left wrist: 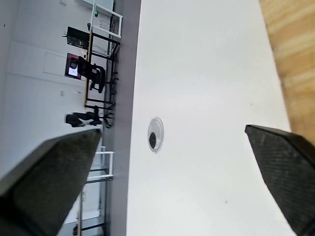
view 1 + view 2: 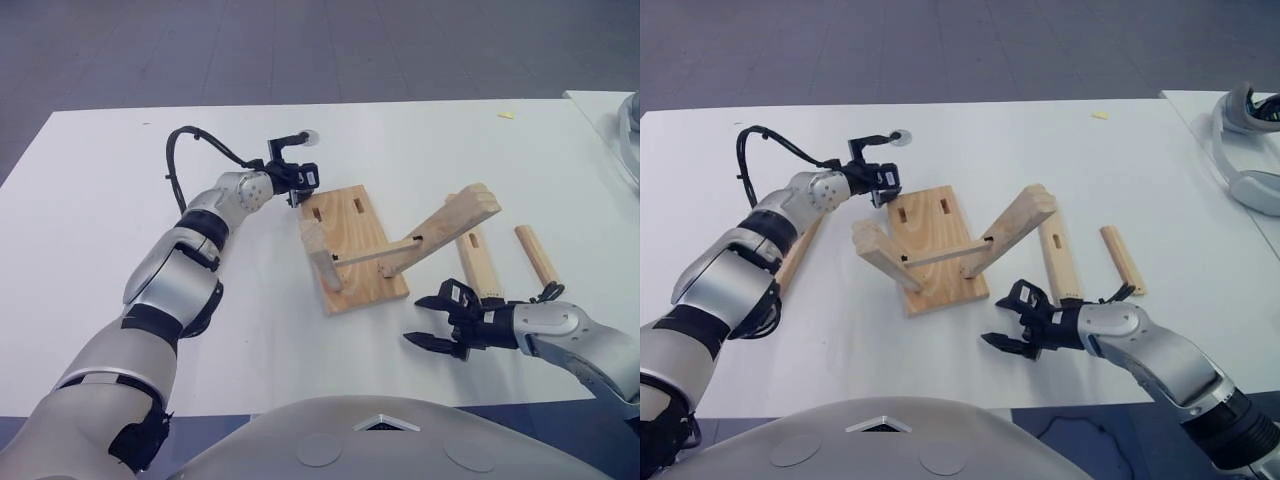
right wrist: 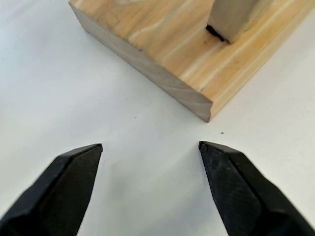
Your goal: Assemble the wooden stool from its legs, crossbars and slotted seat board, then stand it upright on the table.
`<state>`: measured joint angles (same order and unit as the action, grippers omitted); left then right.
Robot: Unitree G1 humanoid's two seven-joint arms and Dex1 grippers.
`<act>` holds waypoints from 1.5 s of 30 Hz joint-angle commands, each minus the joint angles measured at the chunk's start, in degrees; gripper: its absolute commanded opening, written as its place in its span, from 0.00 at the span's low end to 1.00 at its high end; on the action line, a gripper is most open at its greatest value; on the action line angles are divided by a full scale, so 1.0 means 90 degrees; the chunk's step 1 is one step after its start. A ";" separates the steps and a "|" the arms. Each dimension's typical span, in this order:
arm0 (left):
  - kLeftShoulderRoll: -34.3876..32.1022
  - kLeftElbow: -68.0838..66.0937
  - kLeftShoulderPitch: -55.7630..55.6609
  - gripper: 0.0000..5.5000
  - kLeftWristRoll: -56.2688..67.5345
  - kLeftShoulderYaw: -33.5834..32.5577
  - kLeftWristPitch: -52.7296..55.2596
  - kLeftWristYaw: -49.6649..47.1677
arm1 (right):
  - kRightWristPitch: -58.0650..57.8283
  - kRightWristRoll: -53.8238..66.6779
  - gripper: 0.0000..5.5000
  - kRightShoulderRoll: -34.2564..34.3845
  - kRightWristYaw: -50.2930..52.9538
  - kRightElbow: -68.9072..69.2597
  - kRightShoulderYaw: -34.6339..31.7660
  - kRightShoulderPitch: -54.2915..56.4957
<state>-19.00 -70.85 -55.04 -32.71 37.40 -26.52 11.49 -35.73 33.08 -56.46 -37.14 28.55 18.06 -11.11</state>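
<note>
Seat board [image 2: 355, 232] lies between the left jaws and right jaws, both spread open and empty.

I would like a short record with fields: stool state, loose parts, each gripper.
Seat board: flat on table, two legs slotted in, crossbar joining them
Free slots: two, far end
Loose parts: leg and shorter piece, right of board
Left gripper: open, by board's far corner
Right gripper: open, by board's near corner

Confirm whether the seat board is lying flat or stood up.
Flat: the seat board lies on the table, slotted face up; two legs joined by a crossbar rise from it, two slots empty.
</note>
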 commanded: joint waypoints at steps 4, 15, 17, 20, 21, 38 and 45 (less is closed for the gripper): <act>0.0103 -0.0616 -0.0021 0.98 -0.0081 -0.0173 -0.0122 0.0719 | -0.0076 -0.0711 0.67 0.1112 0.0762 -0.0167 -0.0161 0.0402; -0.0853 0.2726 0.2382 0.98 0.1670 -0.0837 -0.1426 0.3150 | 0.0611 -0.2349 0.67 0.2520 0.1625 -0.2564 -0.0740 0.2249; -0.1836 0.5884 0.3953 0.98 0.3187 -0.0551 -0.0291 0.4326 | 0.0660 -0.2398 0.67 0.2594 0.1540 -0.2707 -0.0899 0.2344; -0.3138 0.8508 0.5175 0.98 0.4254 -0.0606 0.1187 0.4967 | 0.0742 -0.2463 0.67 0.2576 0.1518 -0.2828 -0.1112 0.2223; -0.3425 0.8958 0.5367 0.98 0.4546 -0.0650 0.1612 0.5110 | 0.0735 -0.2464 0.67 0.2603 0.1542 -0.2858 -0.1187 0.2196; -0.2021 0.4034 0.1417 0.98 0.3132 -0.2071 0.1404 0.3734 | 0.0178 -0.2561 0.67 0.1596 0.0205 -0.1786 -0.1594 0.0986; -0.0879 0.0908 0.1177 0.98 0.0926 -0.0604 -0.0591 0.2392 | -0.0206 -0.2473 0.67 0.2240 0.0406 -0.1055 -0.1310 0.0646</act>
<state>-30.16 -58.45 -44.50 -21.53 29.79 -28.41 32.90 -36.23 11.02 -37.27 -34.83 17.93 6.26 -5.31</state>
